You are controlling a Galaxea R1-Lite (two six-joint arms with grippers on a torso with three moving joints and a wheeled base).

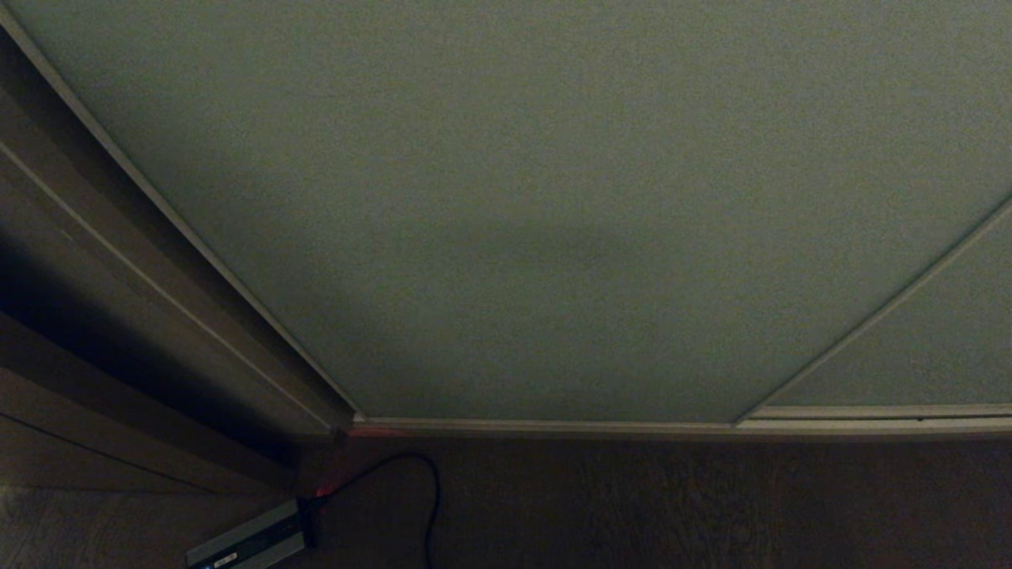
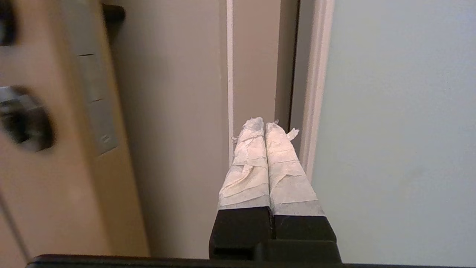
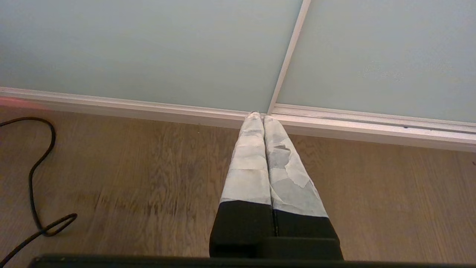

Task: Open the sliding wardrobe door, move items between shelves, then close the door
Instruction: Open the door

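Your left gripper (image 2: 264, 124), its taped fingers pressed together on nothing, points at the thin light metal frame on the left edge of the matte pale grey-green sliding wardrobe door (image 1: 506, 197), probably to catch that edge and push it open. The right gripper (image 3: 259, 115), likewise closed and empty, hangs over the brown wooden floor (image 3: 148, 178) near the bottom track. With the wardrobe fully shut, you cannot see shelves or toys.
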